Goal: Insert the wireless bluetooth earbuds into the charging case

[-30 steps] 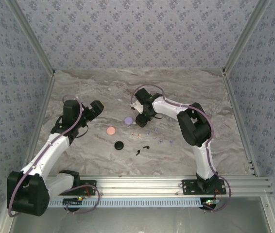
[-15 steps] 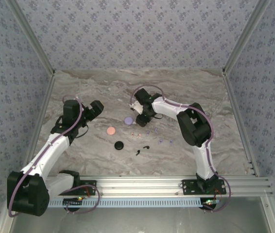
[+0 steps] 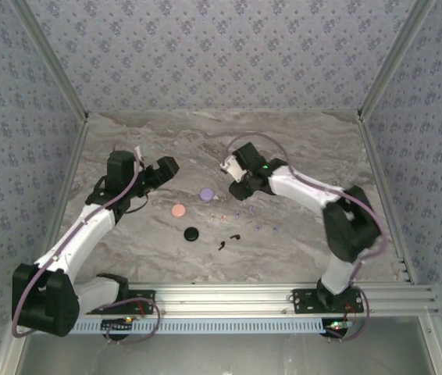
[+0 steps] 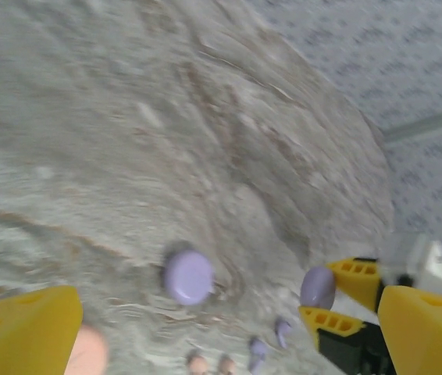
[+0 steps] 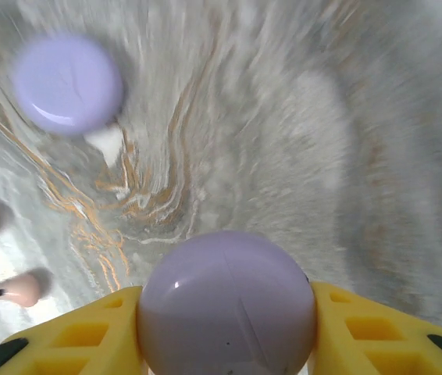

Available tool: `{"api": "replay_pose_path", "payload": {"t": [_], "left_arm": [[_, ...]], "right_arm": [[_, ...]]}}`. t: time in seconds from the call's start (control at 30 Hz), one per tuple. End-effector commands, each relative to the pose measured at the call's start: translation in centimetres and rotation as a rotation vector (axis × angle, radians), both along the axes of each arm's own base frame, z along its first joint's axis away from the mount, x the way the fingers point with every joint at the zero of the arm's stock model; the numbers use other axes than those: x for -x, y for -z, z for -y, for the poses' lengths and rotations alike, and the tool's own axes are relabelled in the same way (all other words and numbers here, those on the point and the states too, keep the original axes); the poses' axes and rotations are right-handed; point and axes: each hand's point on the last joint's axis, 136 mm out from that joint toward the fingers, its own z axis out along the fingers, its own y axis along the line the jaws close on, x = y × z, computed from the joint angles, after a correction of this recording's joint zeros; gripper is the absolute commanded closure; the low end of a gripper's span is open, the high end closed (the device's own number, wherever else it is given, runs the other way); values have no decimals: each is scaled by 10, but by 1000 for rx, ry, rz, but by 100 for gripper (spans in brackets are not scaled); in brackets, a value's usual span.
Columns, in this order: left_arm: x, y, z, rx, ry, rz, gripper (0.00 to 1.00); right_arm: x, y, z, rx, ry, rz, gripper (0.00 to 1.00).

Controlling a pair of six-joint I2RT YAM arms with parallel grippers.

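We see the left tool point(image 3: 164, 167) wide open, nothing btw its yellow fingers point(image 4: 22, 328). It hangs over the counter point(image 3: 307, 133) on the left side, pointing twd the middle.

The right tool point(image 3: 237, 188) is clamped on a lilac domed piece point(image 5: 227, 301). In the right wrist view both yellow pads point(image 5: 80, 340) press its sides. The left wrist view shows the same piece pinched btw those fingers. Prob. a charging case or half of one, but blur is heavy so we can't be sure. It's clear of the counter.

Discs on the counter, all apart from each other:
- lilac disc point(image 3: 205, 192): just left of the right tool, not touching it
- pinkish disc point(image 3: 178, 210): nearer the bases & left of the lilac one
- black disc point(image 3: 192, 233): nearer again

The earbuds all lie loose on the counter, nearer the arm bases than the right tool:
- pink buds point(image 3: 219, 214): a pair, side by side
- lilac buds point(image 3: 258, 227): scattered to the right of the pink pair, w/ one close beside it
- black buds point(image 3: 234, 235): nearest the bases, just right of the black disc

In the right wrist view the pink buds sit at the left edge and the lilac disc top left, well apart from the held piece.
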Motion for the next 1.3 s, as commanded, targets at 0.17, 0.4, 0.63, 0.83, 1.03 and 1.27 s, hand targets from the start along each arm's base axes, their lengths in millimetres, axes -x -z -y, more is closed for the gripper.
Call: {"api": "replay_pose_path", "payload": {"t": [0.17, 0.4, 0.63, 0.83, 1.03, 1.27], "left_arm": [[18, -67, 89, 121, 367, 149, 8], [40, -103, 133, 208, 554, 258, 13], [62, -118, 168, 234, 698, 309, 15], [72, -123, 187, 232, 756, 325, 15], [76, -119, 201, 222, 793, 312, 18], [76, -115, 213, 217, 821, 298, 28]], "right_arm": [[27, -128, 17, -325, -30, 460, 53], [52, -172, 30, -407, -75, 647, 53], [65, -194, 34, -428, -109, 737, 53], [67, -198, 30, -419, -132, 752, 53], [66, -198, 27, -408, -142, 753, 53], [66, -197, 21, -405, -161, 749, 53]]}}
